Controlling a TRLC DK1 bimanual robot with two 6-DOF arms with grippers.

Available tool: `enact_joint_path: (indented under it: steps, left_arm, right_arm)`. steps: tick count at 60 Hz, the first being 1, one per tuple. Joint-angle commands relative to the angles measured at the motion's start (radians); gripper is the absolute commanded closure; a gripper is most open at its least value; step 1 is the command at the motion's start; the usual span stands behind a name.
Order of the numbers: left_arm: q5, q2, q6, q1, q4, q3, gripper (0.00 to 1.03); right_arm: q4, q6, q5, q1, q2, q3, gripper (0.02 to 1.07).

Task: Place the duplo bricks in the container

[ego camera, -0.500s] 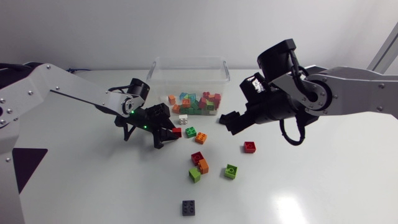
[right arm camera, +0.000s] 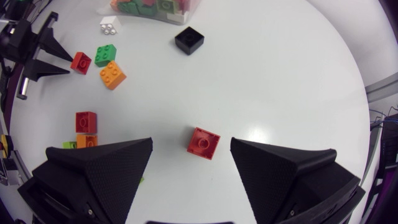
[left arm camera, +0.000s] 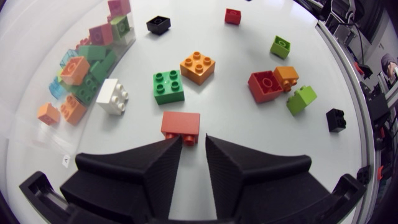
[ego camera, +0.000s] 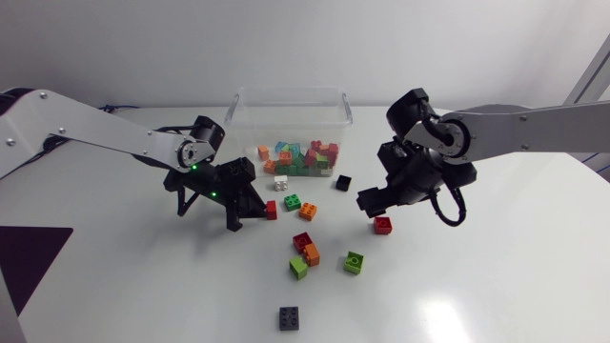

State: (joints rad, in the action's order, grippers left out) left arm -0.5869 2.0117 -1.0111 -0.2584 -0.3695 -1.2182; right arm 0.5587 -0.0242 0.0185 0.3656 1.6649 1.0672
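A small red brick (left arm camera: 181, 124) lies just ahead of my left gripper (left arm camera: 193, 140), whose fingers stand a narrow gap apart, narrower than the brick. In the head view this gripper (ego camera: 250, 216) is left of that brick (ego camera: 271, 209), in front of the clear container (ego camera: 248, 119) holding several bricks. My right gripper (right arm camera: 191, 144) hangs wide open over another red brick (right arm camera: 203, 142), which lies between its fingers and is untouched. The head view puts that gripper (ego camera: 371, 201) just above this brick (ego camera: 382, 225). A black brick (ego camera: 343, 182) lies near the container.
Loose bricks lie between the grippers: white (ego camera: 281, 183), green (ego camera: 293, 202), orange (ego camera: 308, 211), a red and orange pair (ego camera: 307, 248), two lime ones (ego camera: 298, 268) (ego camera: 354, 262). A dark brick (ego camera: 289, 317) sits near the table's front.
My right arm has swung down and right to above the red brick, and the black brick now shows by the container. My left gripper has nearly closed and drawn back a little from its red brick.
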Motion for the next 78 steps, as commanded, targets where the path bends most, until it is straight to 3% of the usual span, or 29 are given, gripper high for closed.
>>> enact_joint_path:
  steps: [1, 8, 10, 15, 18, 26, 62, 71, 78]
  left_arm:
    - [-0.005, -0.06, -0.011, -0.001, -0.016, 0.043, 0.76]
    - [-0.004, -0.071, 0.031, -0.013, -0.032, 0.039, 0.68]
    - [-0.004, -0.074, 0.032, -0.015, -0.04, 0.037, 0.62]
    - [0.002, -0.074, 0.022, -0.018, -0.043, 0.034, 0.36]
    - [0.012, -0.067, 0.019, -0.015, -0.042, 0.022, 0.27]
    - [0.018, -0.041, 0.005, -0.012, -0.042, -0.006, 0.17]
    - [0.038, 0.131, -0.032, -0.03, -0.048, -0.153, 0.17]
    - [0.039, 0.154, -0.032, -0.039, -0.086, -0.196, 0.33]
    - [0.039, 0.171, -0.032, -0.044, -0.114, -0.221, 0.52]
  right_arm:
    - [0.021, -0.034, 0.012, -0.011, 0.044, 0.03, 0.16]
    - [0.021, -0.034, 0.014, -0.022, 0.049, 0.027, 0.16]
    - [0.023, -0.033, 0.012, -0.022, 0.047, 0.025, 0.16]
    - [0.024, -0.028, 0.009, -0.022, 0.044, 0.01, 0.16]
    - [0.021, -0.028, 0.006, -0.022, 0.041, -0.001, 0.16]
    - [0.01, -0.02, 0.001, -0.022, 0.032, -0.024, 0.16]
    - [-0.003, -0.011, -0.012, -0.01, 0.035, -0.038, 0.16]
    - [-0.005, -0.01, -0.011, -0.01, 0.038, -0.039, 0.16]
    - [-0.008, -0.006, -0.012, -0.01, 0.041, -0.041, 0.16]
